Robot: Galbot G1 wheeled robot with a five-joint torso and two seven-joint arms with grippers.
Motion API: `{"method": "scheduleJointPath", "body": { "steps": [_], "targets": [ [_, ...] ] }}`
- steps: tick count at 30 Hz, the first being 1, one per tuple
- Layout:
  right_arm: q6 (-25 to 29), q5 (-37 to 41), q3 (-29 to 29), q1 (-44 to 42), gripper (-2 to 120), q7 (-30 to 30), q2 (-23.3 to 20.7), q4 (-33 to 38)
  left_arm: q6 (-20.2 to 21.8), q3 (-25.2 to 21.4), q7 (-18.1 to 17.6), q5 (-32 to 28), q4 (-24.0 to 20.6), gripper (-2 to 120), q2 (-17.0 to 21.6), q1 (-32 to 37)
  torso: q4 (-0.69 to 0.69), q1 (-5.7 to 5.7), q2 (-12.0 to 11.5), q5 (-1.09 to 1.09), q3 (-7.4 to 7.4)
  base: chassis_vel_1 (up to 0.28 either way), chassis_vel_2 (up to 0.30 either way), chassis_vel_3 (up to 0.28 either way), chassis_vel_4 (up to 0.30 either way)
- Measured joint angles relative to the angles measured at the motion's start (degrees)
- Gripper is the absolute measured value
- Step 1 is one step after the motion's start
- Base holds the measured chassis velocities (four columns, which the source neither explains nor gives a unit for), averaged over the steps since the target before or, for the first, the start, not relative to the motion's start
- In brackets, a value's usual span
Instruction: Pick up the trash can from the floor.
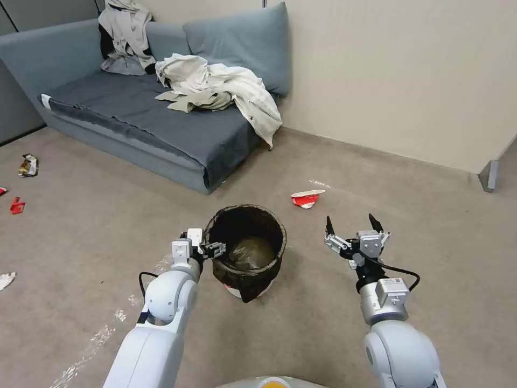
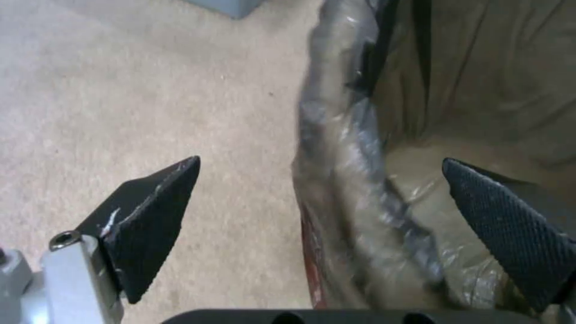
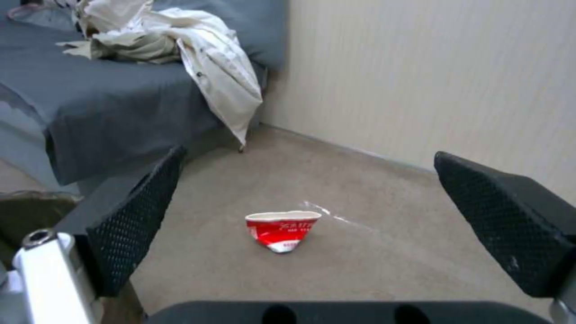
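1. Trash can [image 1: 246, 250] stands upright on the floor [image 1: 323, 323], near the sofa [image 1: 134, 113].
2. Left gripper [image 2: 324, 180] straddles its left rim, jaws spread (bag-lined).
3. Right gripper [image 1: 353, 226] hovers right, jaws spread.

**Hidden, cropped and blurred**

In the head view the left gripper [image 1: 216, 250] sits at the bin [image 1: 246, 249] rim, so its fingertips cannot be made out there. The bag covers most of the bin's white wall. In the left wrist view the rim [image 2: 342, 180] is smeared, and the picture's edges cut off the bin. The right wrist view shows a sliver of bin [image 3: 30, 211] at one edge. The print on the cup [image 3: 282, 228] is too small to read.
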Motion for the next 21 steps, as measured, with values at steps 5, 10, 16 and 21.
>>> {"method": "scheduleJointPath", "body": {
  "steps": [5,10,16,21],
  "targets": [
    [0.04,0.18,-0.02,0.13,100,-0.03,-0.06,-0.13,0.01,-0.04,-0.03,0.01,0.75,100,-0.28,-0.06,0.01,0.0,0.0,0.01,0.0,0.0,0.0,0.0,0.0],
    [0.13,0.19,-0.3,0.27,100,-0.04,0.02,-0.43,-0.02,-0.02,-0.14,0.07,1.5,100,-0.62,-0.17,0.01,0.0,0.01,0.03,-0.01,0.0,0.0,0.0,0.0],
    [0.22,0.29,-0.32,0.32,100,-0.04,-0.02,-0.5,-0.03,-0.12,-0.24,0.27,2.21,100,-0.62,-0.15,0.01,0.0,0.01,0.04,-0.02,0.0,0.0,0.0,0.0],
    [0.26,0.46,-0.23,0.34,100,-0.04,-0.11,-0.57,0.89,0.0,-0.92,0.19,2.02,99,-0.64,0.01,0.01,-0.01,0.01,0.02,-0.01,0.0,0.0,0.0,0.0]
  ]
}}
